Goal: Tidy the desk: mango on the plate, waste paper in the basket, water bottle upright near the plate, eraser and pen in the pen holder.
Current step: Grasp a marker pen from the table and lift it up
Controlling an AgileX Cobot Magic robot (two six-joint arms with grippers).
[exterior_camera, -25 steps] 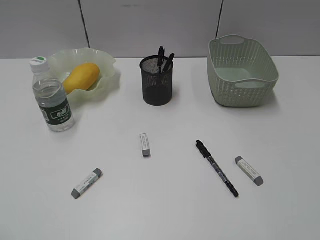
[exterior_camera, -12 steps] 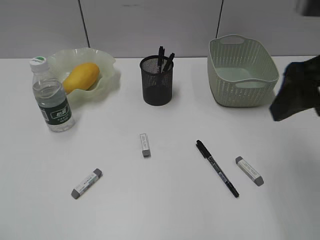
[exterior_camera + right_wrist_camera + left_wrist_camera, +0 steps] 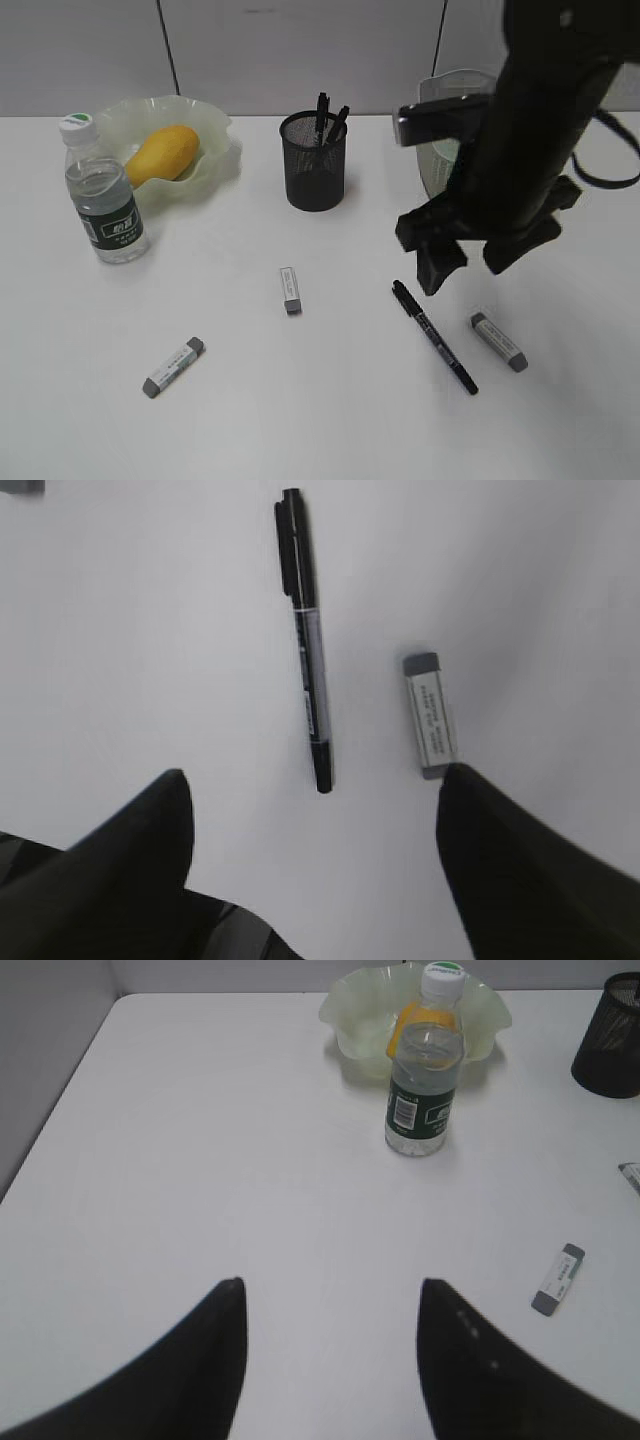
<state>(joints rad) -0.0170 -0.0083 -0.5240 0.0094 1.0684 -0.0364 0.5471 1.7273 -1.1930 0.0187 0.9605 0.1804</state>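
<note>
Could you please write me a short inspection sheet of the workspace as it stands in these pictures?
Surface: plain white desk, dry and unmarked.
Job's things: yellow-orange mango lies in the pale green wavy-rimmed plate; clear water bottle with white cap stands upright beside it; black mesh pen holder has pens in it; black pen and three grey-ended erasers lie loose; pale green woven-look basket mostly hidden by the arm; waste paper not seen.
Clutter: nothing seen.
Hands: right hand open above the pen and nearest eraser, holding nothing; left hand open, empty.
Cables: black cable looped on the right arm.
Surroundings: grey panelled wall.
</note>
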